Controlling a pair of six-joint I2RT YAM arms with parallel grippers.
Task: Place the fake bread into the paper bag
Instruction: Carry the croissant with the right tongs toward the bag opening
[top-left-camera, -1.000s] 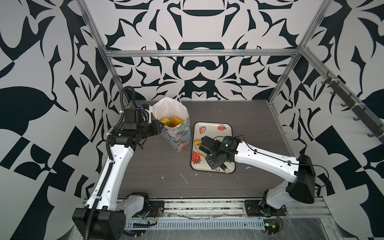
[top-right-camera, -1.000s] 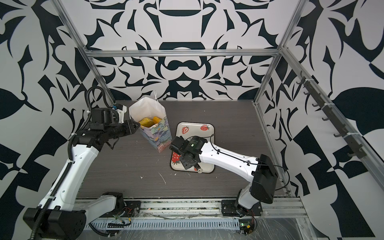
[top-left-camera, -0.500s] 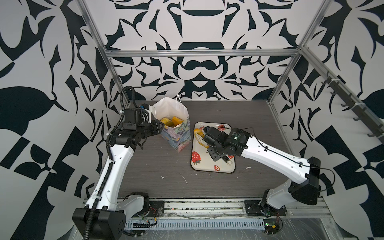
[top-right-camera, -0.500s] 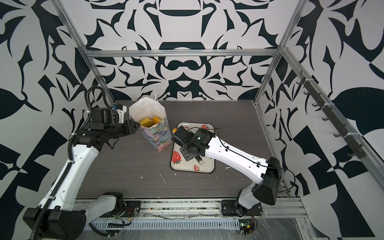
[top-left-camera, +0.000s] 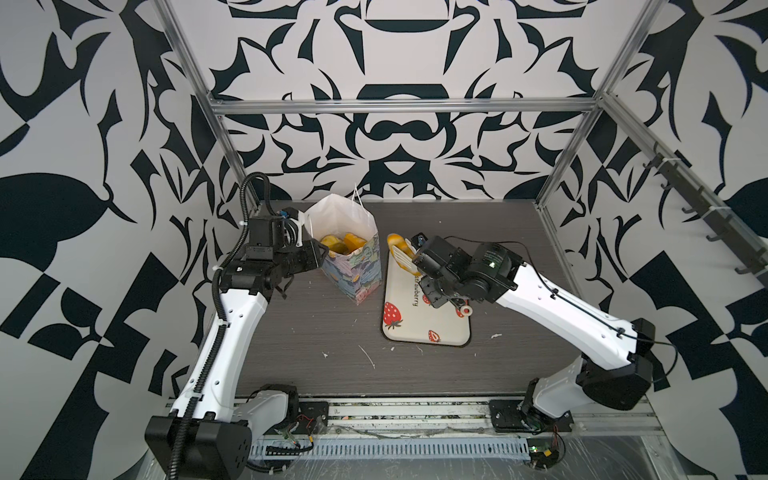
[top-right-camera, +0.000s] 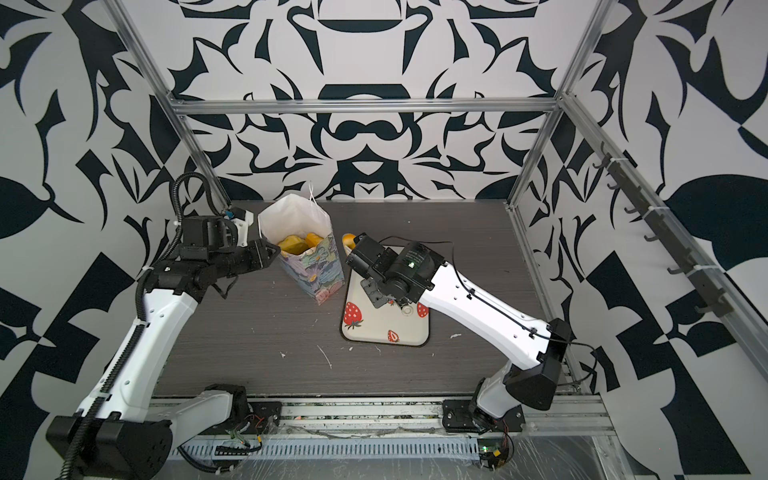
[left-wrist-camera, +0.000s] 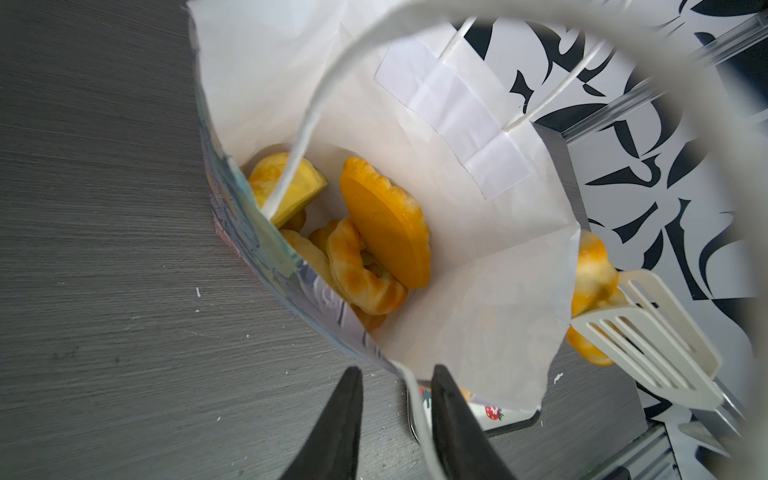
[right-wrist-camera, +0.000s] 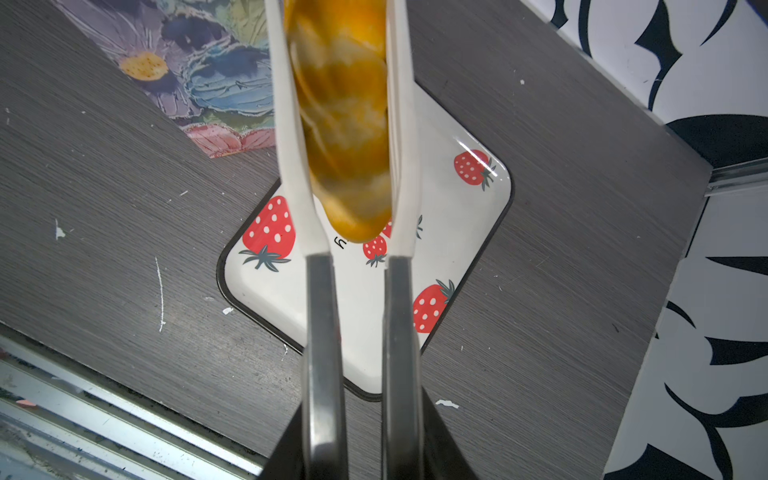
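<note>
Top views: upright pastel-printed paper bag (top-left-camera: 353, 253) on dark worktop (top-left-camera: 316, 332), golden toy pastries (top-right-camera: 297, 243) inside. Left pincer (top-left-camera: 322, 253) nipped on bag's rim.

Left wrist: narrow jaws pinch the paper edge.

Right wrist: right pincer (right-wrist-camera: 361, 436) clamps white tongs (right-wrist-camera: 291, 145) squeezing a glossy croissant (right-wrist-camera: 340, 124) above strawberry-printed cream tray (right-wrist-camera: 457, 232), beside bag.

A: Where does your paper bag (top-left-camera: 351, 253) stand?
B: On the desk (top-left-camera: 316, 332), toward the back, left of the tray (top-left-camera: 415, 332) and just beside it. Several pieces of fake bread (left-wrist-camera: 374, 245) lie in it.
A: And your end effectors?
B: Your left end effector (top-left-camera: 322, 253) is at the bag's left rim. Your right end effector (top-left-camera: 415, 259), over the tray's far end, has tongs (right-wrist-camera: 399, 137) with one roll (right-wrist-camera: 343, 124) between them, right of the bag's mouth.
</note>
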